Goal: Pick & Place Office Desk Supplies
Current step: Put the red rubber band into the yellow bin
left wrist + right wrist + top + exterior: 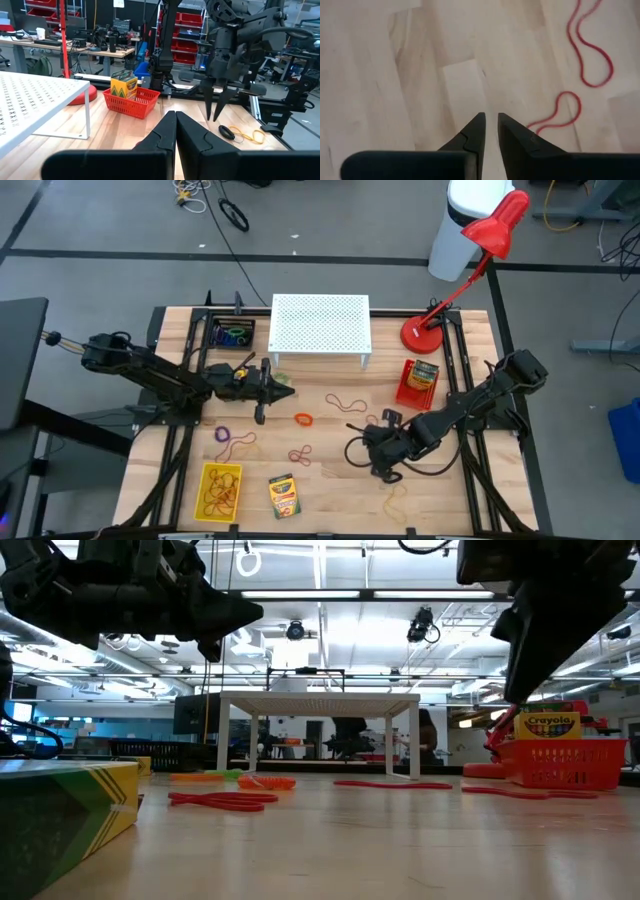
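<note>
My left gripper (272,388) (175,120) hovers shut and level over the table's middle left, holding nothing. My right gripper (384,463) (491,119) points steeply down over bare wood at the near right. Its fingers are slightly apart with nothing between them (212,116). A black loop (226,132) and a yellow rubber band (248,135) lie flat below it. Reddish rubber bands (592,50) (347,404) lie close by. A crayon box (284,495) lies flat near the front edge. An orange loop (303,419) lies between the arms and a purple loop (222,433) near the yellow tray.
A white perforated stand (320,323) stands at the far middle, with a red lamp (425,332) to its right. A red basket (418,383) holds a crayon box. A yellow tray (219,490) holds rubber bands, and a black tray (232,335) holds loops.
</note>
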{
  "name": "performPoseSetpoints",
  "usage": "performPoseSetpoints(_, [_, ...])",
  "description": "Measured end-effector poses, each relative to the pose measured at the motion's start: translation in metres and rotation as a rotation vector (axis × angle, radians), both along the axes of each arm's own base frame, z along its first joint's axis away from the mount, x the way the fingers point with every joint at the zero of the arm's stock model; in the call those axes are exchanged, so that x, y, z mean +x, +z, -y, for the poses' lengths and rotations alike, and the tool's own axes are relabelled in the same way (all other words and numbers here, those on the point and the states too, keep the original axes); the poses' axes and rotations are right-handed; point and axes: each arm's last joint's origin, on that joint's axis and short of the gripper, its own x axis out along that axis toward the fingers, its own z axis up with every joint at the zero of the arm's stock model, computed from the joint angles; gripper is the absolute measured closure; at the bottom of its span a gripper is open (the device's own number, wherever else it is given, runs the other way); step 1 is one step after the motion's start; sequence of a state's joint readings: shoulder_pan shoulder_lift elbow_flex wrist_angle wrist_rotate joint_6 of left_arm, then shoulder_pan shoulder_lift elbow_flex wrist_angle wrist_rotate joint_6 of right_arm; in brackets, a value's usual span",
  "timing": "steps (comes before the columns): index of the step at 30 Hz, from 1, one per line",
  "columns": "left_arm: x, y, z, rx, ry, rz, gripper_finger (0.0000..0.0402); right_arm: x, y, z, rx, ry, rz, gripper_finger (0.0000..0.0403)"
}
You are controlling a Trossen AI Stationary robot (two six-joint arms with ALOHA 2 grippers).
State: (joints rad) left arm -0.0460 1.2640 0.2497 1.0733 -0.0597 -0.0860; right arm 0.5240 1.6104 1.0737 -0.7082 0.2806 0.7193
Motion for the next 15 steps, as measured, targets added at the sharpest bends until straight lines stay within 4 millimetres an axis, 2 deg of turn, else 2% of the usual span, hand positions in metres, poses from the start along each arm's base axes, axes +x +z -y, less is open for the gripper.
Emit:
performPoseSetpoints(6, [0.000, -0.001, 0.000, 0.000, 0.000, -0.007, 0.0388, -0.003, -0.001, 0.003, -0.021, -0.107, -0.008, 0.0324])
performPoseSetpoints(11, [0.000, -0.001, 0.000, 0.001, 0.000, -0.006, 0.0388, -0.005, -0.002, 0.005, -0.022, -0.173, -0.006, 0.0270])
performPoseSetpoints(15, [0.000, -0.001, 0.000, 0.001, 0.000, -0.006, 0.0388, -0.007, -0.011, 0.007, -0.019, -0.235, 0.020, 0.0227])
